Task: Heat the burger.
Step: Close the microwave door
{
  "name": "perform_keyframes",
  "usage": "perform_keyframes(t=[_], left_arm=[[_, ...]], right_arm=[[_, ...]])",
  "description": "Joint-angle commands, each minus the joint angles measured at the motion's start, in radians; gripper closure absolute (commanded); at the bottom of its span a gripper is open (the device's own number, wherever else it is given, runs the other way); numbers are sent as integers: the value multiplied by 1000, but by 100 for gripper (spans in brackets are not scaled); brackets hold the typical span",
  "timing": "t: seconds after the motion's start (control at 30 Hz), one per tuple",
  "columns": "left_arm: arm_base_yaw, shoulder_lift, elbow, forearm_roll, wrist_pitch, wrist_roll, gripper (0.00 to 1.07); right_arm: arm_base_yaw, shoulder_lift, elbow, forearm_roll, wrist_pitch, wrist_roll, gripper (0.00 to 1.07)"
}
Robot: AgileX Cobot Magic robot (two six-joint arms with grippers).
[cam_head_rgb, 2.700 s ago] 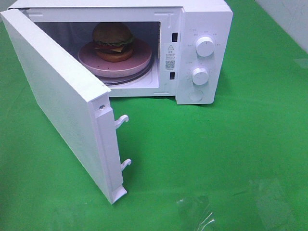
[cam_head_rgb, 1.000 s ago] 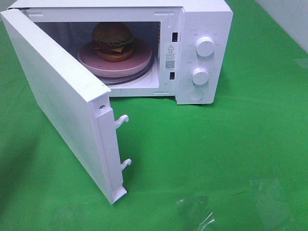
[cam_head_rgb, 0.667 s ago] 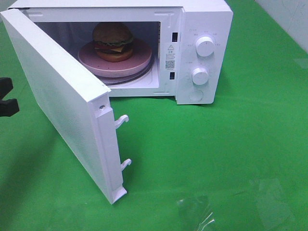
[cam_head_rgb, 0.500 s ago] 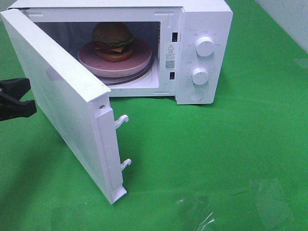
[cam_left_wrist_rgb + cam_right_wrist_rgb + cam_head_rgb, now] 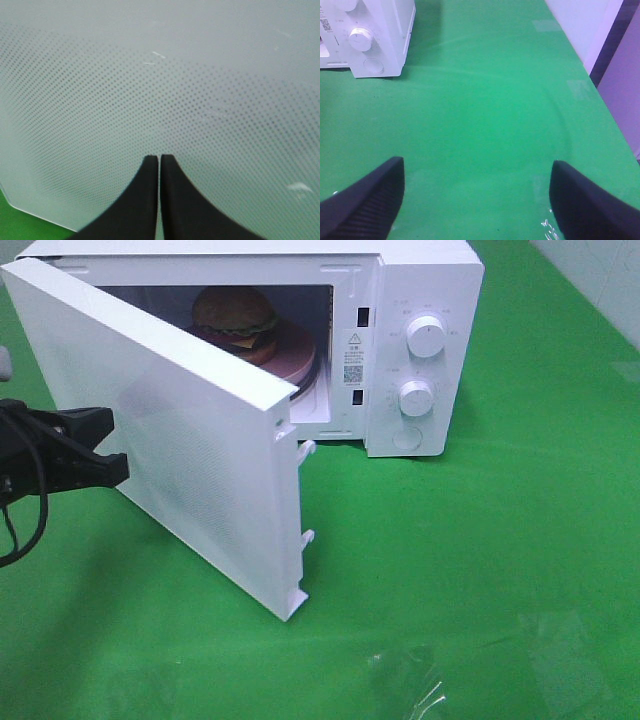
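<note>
The burger (image 5: 235, 312) sits on a round pink plate (image 5: 303, 358) inside the white microwave (image 5: 425, 300). The half-swung door (image 5: 190, 430) hides part of both. My left gripper (image 5: 112, 445) is against the door's outer face, on its left side. In the left wrist view it (image 5: 159, 159) is shut with nothing in it, its tips on the dotted door panel (image 5: 160, 90). My right gripper (image 5: 477, 200) is open and empty above the green mat, away from the microwave (image 5: 370, 35). It is out of the high view.
The microwave's two white knobs (image 5: 426, 336) and a round button (image 5: 407, 438) are on its right panel. Two door latch hooks (image 5: 307, 450) stick out of the door's free edge. Crinkled clear tape (image 5: 420, 685) lies on the green mat (image 5: 480, 560) at the front.
My left gripper came in from the left and reached the door's outer face. The door has swung partway toward the microwave, hiding more of the burger and plate.
</note>
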State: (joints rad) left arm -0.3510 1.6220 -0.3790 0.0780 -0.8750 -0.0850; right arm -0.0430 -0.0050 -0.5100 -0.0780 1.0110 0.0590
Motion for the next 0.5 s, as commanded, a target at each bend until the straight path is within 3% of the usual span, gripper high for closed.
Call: perform_keyframes(t=[0.03,0.37,0.5], left_arm=[[-52,22,-30,-45,-12,30,106],[-141,95,-127,-110,9,31,106],[-183,140,-211,-148,44,32,106]], right_arm=[[-5,-25,3,4,-12,-5,32],[-5,-25,3,4,-12,-5,32],[-5,-25,3,4,-12,-5,32]])
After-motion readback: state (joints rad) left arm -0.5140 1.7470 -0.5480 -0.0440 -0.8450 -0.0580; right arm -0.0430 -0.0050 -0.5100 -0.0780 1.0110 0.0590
